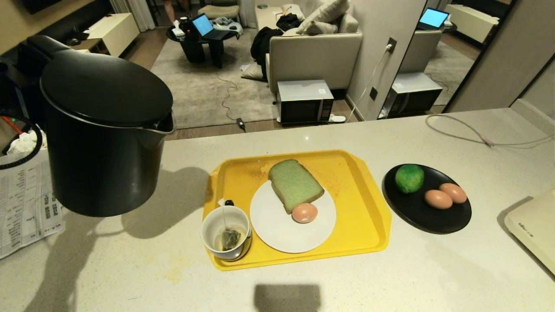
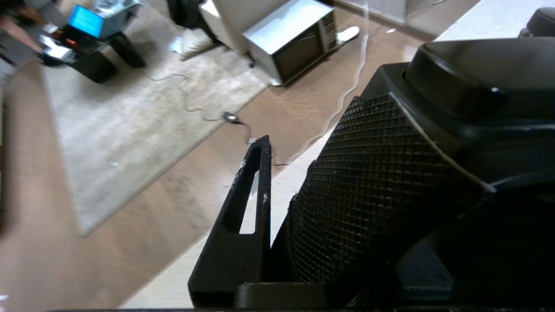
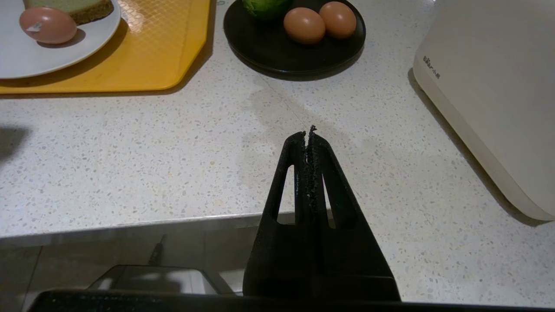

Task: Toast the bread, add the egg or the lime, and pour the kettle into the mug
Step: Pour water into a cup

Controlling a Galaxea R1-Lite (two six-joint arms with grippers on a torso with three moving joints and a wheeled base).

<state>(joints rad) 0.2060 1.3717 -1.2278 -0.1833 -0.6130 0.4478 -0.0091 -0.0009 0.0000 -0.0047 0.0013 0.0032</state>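
Note:
The black kettle (image 1: 104, 130) hangs above the counter's left side, spout toward the tray. My left gripper (image 2: 303, 173) is shut on its ribbed handle (image 2: 381, 182); one finger (image 2: 256, 195) shows beside it and the other is hidden. The white mug (image 1: 226, 232), with a tea bag inside, stands at the yellow tray's (image 1: 364, 216) near left corner. The green bread (image 1: 295, 184) and one egg (image 1: 304, 212) lie on a white plate (image 1: 282, 234). The lime (image 1: 409, 178) and two more eggs (image 1: 438, 199) sit on a black plate (image 1: 446, 221). My right gripper (image 3: 308, 132) is shut and empty over the counter's front edge.
A cream toaster (image 1: 535, 225) stands at the counter's right edge. Printed paper (image 1: 26, 203) lies at the far left and a grey cable (image 1: 481, 136) runs across the back right. Beyond the counter are a living room floor and a microwave (image 1: 305, 102).

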